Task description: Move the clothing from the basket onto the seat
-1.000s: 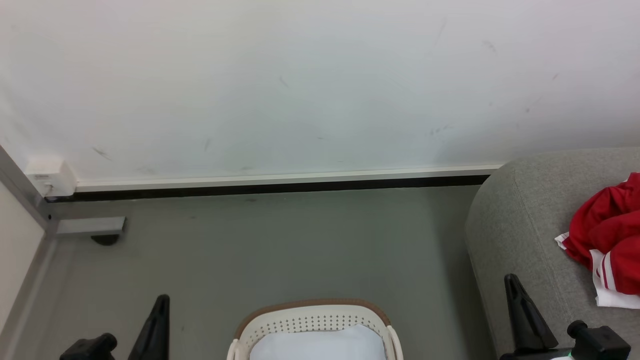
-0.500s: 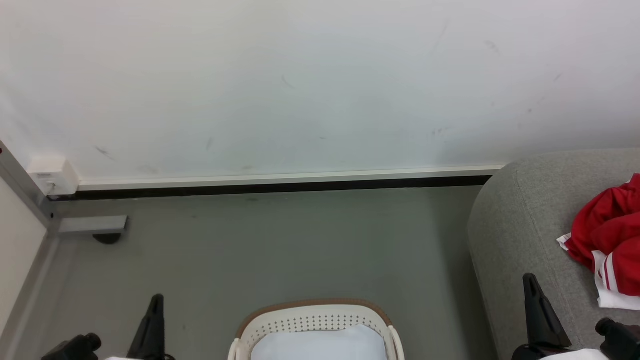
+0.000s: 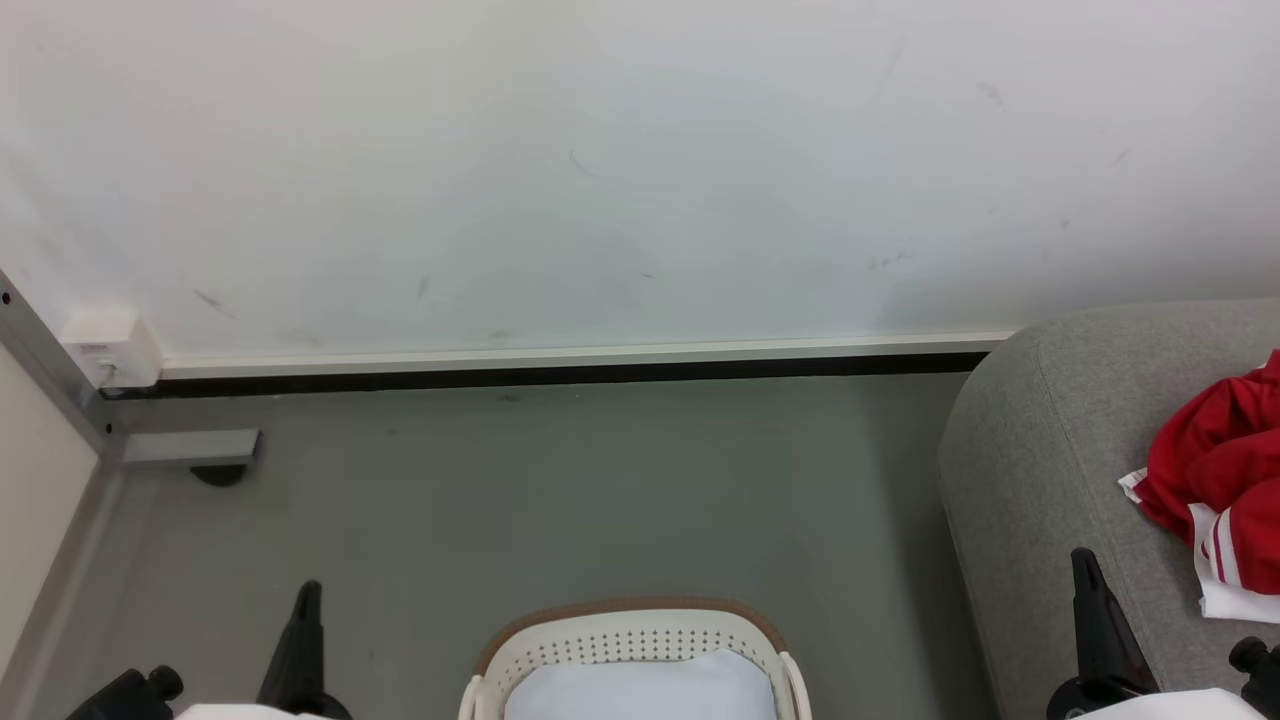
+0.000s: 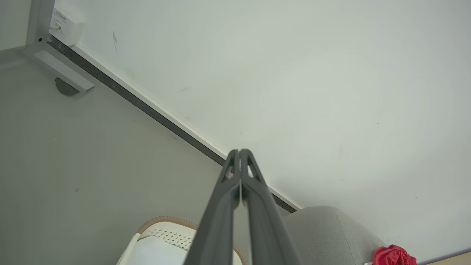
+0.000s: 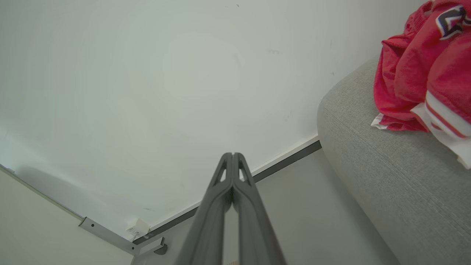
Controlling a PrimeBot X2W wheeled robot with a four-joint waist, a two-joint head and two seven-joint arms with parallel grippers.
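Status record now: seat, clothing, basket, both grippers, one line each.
seat: grey, right of the basket
clothing: red heap with white trim, lying on the seat
basket: on the floor; pale lining visible inside; near part cut off by the head view's bottom edge
left gripper: shut, holding nothing
right gripper: shut, holding nothing

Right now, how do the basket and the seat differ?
The basket is white perforated plastic; the seat is grey fabric. The basket is small; the seat is far bigger. In the basket's visible part lies a pale lining, while red clothing lies on the seat. Both stand on the floor.
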